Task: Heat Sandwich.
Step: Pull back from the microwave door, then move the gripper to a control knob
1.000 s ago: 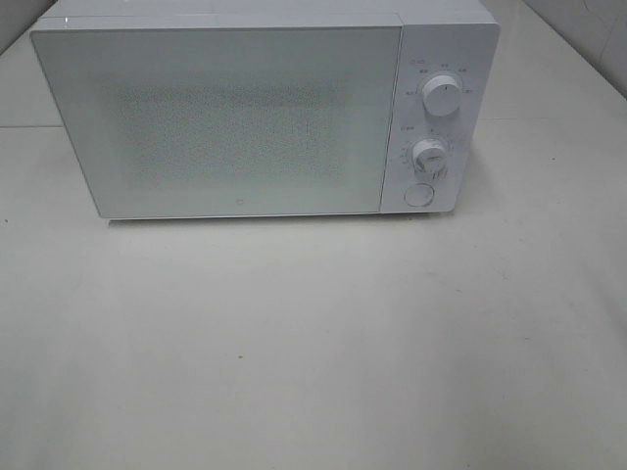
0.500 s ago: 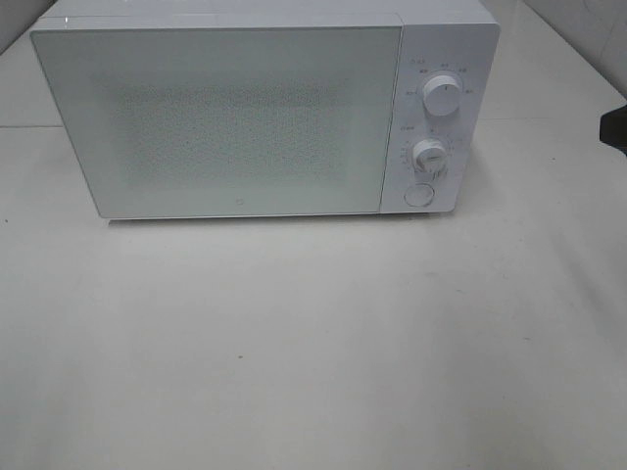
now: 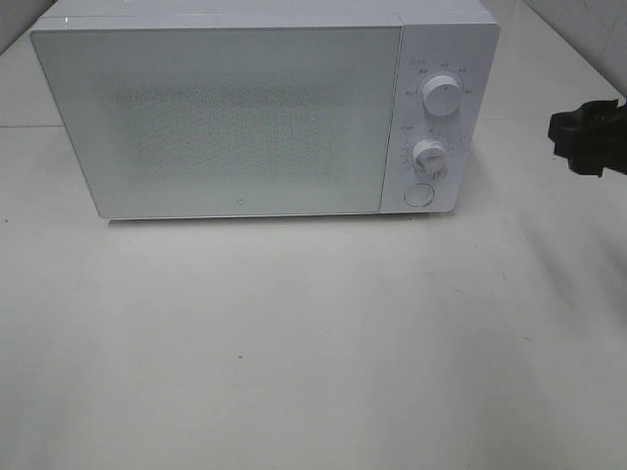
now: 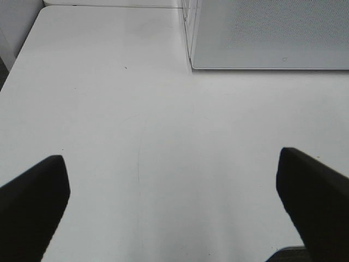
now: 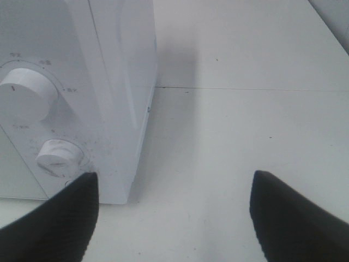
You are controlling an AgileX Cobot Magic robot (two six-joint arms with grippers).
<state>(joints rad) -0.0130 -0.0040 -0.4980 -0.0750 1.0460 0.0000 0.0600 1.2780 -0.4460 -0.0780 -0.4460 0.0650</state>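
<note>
— So, nearest first: how do the hands stand?

— The left gripper (image 4: 170, 164) hangs over the white table (image 4: 109, 109). Its two dark fingers (image 4: 32, 207) are spread wide, with nothing between them and nothing touched. It lies outside the high view.

— And the other one?

— The right gripper (image 5: 173, 185) is spread too and carries nothing. It sits above the table, just off the right side of the microwave (image 5: 109, 65). From above it shows only as a black shape at the right edge, level with the knobs and clear of the casing.

— Farther back, then?

— The microwave stands square on the table toward the rear, white, with its door (image 3: 225, 122) closed. The pane is a pale speckled grey and I can't see through it. Right of the door runs the control strip. It has an upper knob (image 3: 443, 97), a lower knob (image 3: 429, 157) beneath it, and a round button (image 3: 418, 195) at the bottom.

— Where is the sandwich?

— I cannot tell. It shows in none of the three views, and the closed door hides the inside of the oven.

— And past the oven?

— A thin seam (image 5: 245, 89) crosses the table, running out from the microwave's side, and the white surface goes on beyond it.
</note>
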